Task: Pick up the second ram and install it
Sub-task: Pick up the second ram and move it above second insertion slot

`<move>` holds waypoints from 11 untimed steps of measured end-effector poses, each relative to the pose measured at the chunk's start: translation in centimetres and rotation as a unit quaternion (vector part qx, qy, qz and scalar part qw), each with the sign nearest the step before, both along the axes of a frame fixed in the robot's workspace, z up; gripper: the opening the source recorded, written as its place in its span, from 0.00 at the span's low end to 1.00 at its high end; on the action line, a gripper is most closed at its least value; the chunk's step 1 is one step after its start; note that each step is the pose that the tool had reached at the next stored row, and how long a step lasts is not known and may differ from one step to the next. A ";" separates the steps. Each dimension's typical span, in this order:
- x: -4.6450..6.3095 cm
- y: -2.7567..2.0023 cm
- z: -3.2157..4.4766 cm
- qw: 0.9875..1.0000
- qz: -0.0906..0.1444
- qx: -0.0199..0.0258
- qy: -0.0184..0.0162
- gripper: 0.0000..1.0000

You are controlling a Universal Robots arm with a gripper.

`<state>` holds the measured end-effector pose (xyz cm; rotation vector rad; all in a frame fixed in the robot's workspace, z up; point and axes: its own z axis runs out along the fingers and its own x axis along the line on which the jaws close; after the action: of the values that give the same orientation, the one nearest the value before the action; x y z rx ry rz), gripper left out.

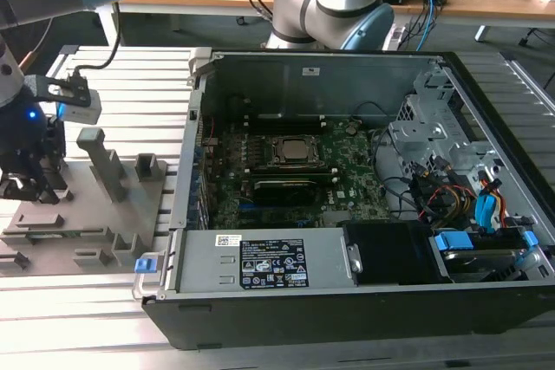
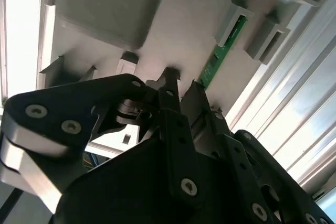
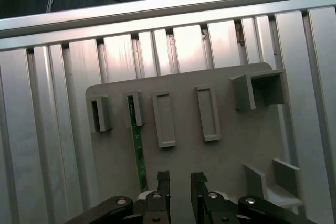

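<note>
The black two-fingered gripper [image 3: 179,182] hangs low over a flat grey plastic fixture plate [image 3: 231,140]. Its fingers stand a narrow gap apart with nothing between them. The second ram [image 3: 137,153], a long thin green circuit board, stands on edge in a slot of that plate, just beside one finger and not gripped. The plate lies on a ribbed aluminium table [image 3: 47,129]. At the exterior view's right sits an open black computer case [image 1: 347,318]. The print on its stickers [image 1: 273,266] is too small to read.
</note>
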<state>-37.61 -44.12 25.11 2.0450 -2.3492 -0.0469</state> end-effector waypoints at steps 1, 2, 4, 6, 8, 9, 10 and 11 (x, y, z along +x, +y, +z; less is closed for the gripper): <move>0.0 -0.43 -0.07 1.000 0.000 0.000 0.000 0.30; 0.0 -1.02 -0.16 1.000 0.000 0.000 0.000 0.30; 0.0 -2.20 -0.47 1.000 0.000 0.000 0.000 0.30; 0.0 -2.45 -0.74 1.000 0.002 0.000 0.000 0.30; 0.0 -2.61 -1.51 1.000 0.006 0.000 0.000 0.30; 0.0 -2.72 -2.02 1.000 0.009 0.000 0.000 0.30; 0.0 -2.77 -2.19 1.000 0.011 0.000 0.000 0.30; 0.0 -2.83 -2.38 1.000 0.012 0.000 0.000 0.30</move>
<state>-37.63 -46.94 22.74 2.0736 -2.3232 -0.0460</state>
